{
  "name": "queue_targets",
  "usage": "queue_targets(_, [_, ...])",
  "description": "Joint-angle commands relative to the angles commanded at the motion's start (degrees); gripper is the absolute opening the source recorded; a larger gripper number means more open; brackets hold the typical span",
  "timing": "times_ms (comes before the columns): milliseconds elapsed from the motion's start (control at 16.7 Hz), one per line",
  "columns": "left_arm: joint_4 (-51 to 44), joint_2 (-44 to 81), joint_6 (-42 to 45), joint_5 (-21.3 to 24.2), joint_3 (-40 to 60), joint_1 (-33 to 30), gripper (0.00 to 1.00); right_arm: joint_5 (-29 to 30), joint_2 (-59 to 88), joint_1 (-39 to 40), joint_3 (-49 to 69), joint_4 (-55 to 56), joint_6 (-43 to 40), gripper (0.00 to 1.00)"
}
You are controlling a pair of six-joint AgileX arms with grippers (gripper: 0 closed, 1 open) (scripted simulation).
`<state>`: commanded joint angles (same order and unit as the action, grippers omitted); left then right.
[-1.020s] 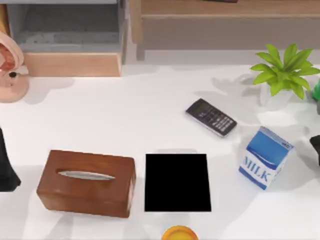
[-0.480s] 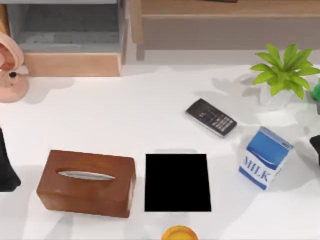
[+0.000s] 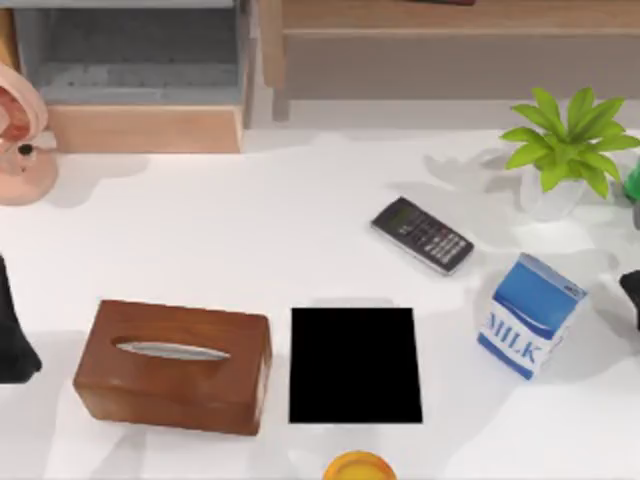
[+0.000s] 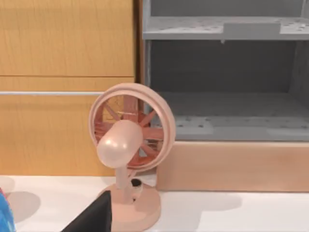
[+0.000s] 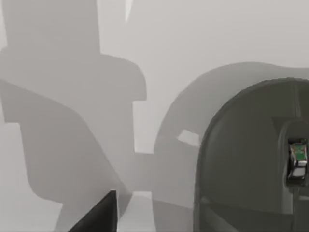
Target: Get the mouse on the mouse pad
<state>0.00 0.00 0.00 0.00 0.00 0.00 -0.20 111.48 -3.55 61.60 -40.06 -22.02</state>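
Note:
The mouse pad (image 3: 355, 365) is a flat black rectangle lying on the white table near the front middle, with nothing on it. The mouse (image 5: 246, 159) is a smooth dark grey dome with a small scroll wheel, resting on the white table close under my right wrist camera. My right gripper (image 3: 632, 298) is a dark shape at the table's right edge, beside the milk carton. My left gripper (image 3: 12, 335) sits at the left edge, left of the tissue box.
A brown tissue box (image 3: 172, 365) lies just left of the pad. A black keypad device (image 3: 422, 234), a milk carton (image 3: 530, 315) and a potted plant (image 3: 565, 150) stand to the right. A pink fan (image 3: 20, 140) is at back left, an orange object (image 3: 358, 467) at the front edge.

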Motion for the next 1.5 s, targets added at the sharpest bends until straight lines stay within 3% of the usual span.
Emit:
queue_targets(480, [0.0, 0.0, 0.0, 0.0, 0.0, 0.0, 1.0, -0.2, -3.8, -0.5, 1.8, -4.5, -0.1, 0.0])
queue_targets(1020, [0.0, 0.0, 0.0, 0.0, 0.0, 0.0, 1.0, -0.3, -10.7, -0.2, 14.4, -24.0, -0.4, 0.0])
queue_targets(1500, [0.0, 0.0, 0.0, 0.0, 0.0, 0.0, 1.0, -1.0, -10.1, 1.1, 18.1, -24.9, 2.7, 0.0])
